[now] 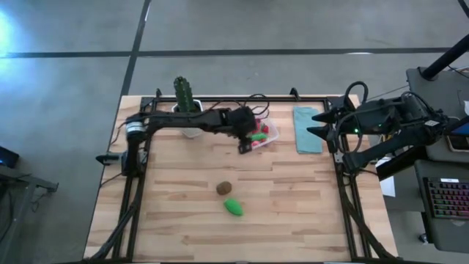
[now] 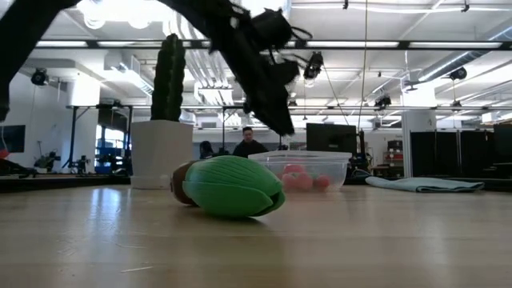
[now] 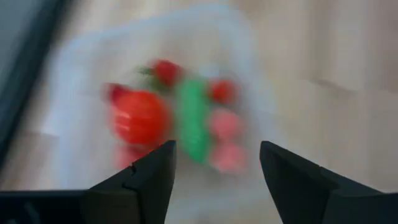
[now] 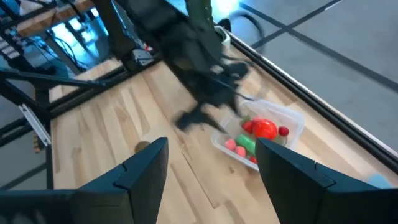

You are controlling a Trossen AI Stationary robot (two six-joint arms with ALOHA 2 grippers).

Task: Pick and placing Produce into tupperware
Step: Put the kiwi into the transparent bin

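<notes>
Green oblong piece point(image 2: 232, 186) lies nearest, partly hiding the brown ball point(image 2: 181, 182). Behind: tupperware point(image 2: 308, 170) holding pink pieces, dark arm above it, cactus point(image 2: 168, 78) in white pot point(image 2: 162, 152).

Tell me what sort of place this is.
Probably a robotics lab in an open industrial hall: exposed ceiling with strip lights, monitors behind the table, and a keyboard beside the rig.
</notes>
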